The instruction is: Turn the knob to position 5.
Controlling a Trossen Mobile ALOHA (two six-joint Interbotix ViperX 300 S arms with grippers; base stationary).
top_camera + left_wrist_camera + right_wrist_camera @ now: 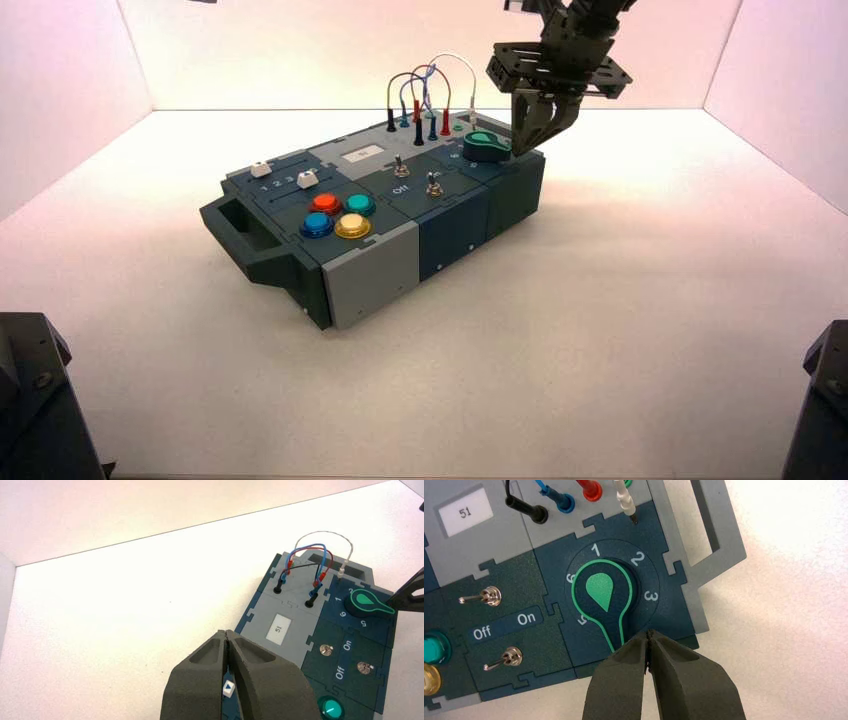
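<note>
Because its two dark fingers are pressed together into a single blunt wedge, the right gripper [650,647] looks set to nudge rather than to grasp: its tip sits right at the end of the pointer lobe of the dark green teardrop-shaped rotary knob [602,596], on the side toward numeral 3. In the right wrist view that lobe points between the white 3 and the 5, about where a 4 would lie, though that mark is hidden under it. A sideways push toward the 5 is what remains, by my reading.

Closest around the knob are the white dial numerals 1, 2, 3, 5 and 6 printed on the dark blue panel of the grey and blue control box [380,265]. Just beside the dial stand two small metal toggle switches [488,596] with white "Off" and "On" lettering between them; they lie clear of the pointer's path. Nothing seems to block the sweep to 5.

Farther off, the black, blue, red and white banana plugs with looping wires [430,85] rise behind the dial, and a small white label reading 51 [465,513] sits near them.

The left gripper [229,645] hangs high up, off to the left of the box, closed on nothing, well apart from the knob.
</note>
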